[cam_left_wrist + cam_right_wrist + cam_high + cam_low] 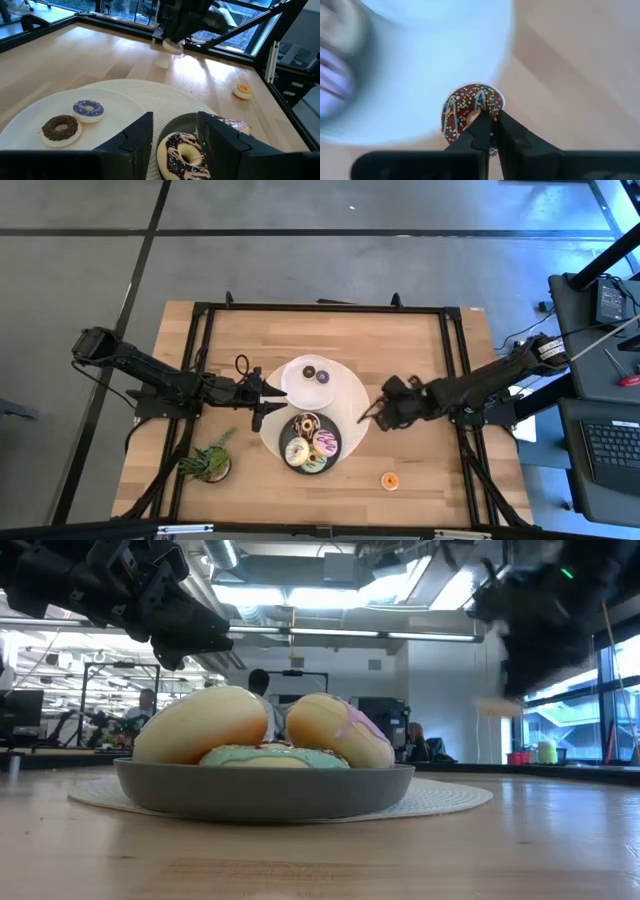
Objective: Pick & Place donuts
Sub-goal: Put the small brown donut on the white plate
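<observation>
My right gripper (366, 417) is shut on a small chocolate-iced donut (470, 107) with coloured sprinkles, in the air right of the round woven mat. My left gripper (175, 142) is open and hovers at the mat's left side, its fingers apart just short of the dark grey plate (335, 448). That plate holds several larger donuts, among them a chocolate one (184, 156), a pink one (340, 730) and a green one (270, 755). A white plate (340, 385) carries a tiny brown donut (61, 128) and a tiny purple donut (88, 109). An orange donut (389, 480) lies on the bare table. My right gripper (492, 122) pinches the small donut's rim (487, 106) between its two fingertips, and the ring stands out beyond them. The donut is lifted clear of the table, seen as a pale blur under the gripper (495, 705) in the low view.
A small green potted plant (210, 463) stands near the table's near left corner. The black frame rails (452, 360) run along the table's edges. Bare wood lies right of the mat and along the far side.
</observation>
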Tool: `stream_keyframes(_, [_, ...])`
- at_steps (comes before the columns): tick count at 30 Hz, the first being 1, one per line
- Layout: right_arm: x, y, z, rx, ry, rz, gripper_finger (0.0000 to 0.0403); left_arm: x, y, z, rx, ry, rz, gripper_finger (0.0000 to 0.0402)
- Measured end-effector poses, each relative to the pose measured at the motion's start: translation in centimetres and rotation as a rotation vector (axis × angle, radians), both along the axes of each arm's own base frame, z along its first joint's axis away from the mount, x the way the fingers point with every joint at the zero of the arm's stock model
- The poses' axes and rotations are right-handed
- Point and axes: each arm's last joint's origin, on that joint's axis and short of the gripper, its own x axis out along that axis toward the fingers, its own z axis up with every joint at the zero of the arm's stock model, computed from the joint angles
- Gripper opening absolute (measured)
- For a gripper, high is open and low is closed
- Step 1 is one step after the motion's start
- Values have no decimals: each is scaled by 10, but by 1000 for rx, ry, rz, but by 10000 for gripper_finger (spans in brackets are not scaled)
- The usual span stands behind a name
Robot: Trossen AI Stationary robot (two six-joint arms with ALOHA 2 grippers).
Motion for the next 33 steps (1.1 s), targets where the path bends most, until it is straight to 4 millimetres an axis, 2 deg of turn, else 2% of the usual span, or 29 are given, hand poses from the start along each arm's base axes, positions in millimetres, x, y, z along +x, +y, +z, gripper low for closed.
stream_keyframes(5, [35,-18,32,-91,-194,152,25,0,0,0,-1,0,0,152])
stream_keyframes(10, [59,-45,42,-104,-328,255,18,0,0,0,-35,-4,9,151])
stream_keyframes(16, [89,-63,20,-60,-377,342,20,0,0,0,-35,-3,9,149])
stream_keyframes(20, [110,-72,1,-28,-314,359,20,0,0,0,-35,-3,8,152])
stream_keyframes(28, [162,-82,-21,-20,-193,439,21,0,0,0,-33,-2,8,148])
stream_keyframes(33, [184,-84,-37,-32,-87,473,21,0,0,-1,-32,2,8,150])
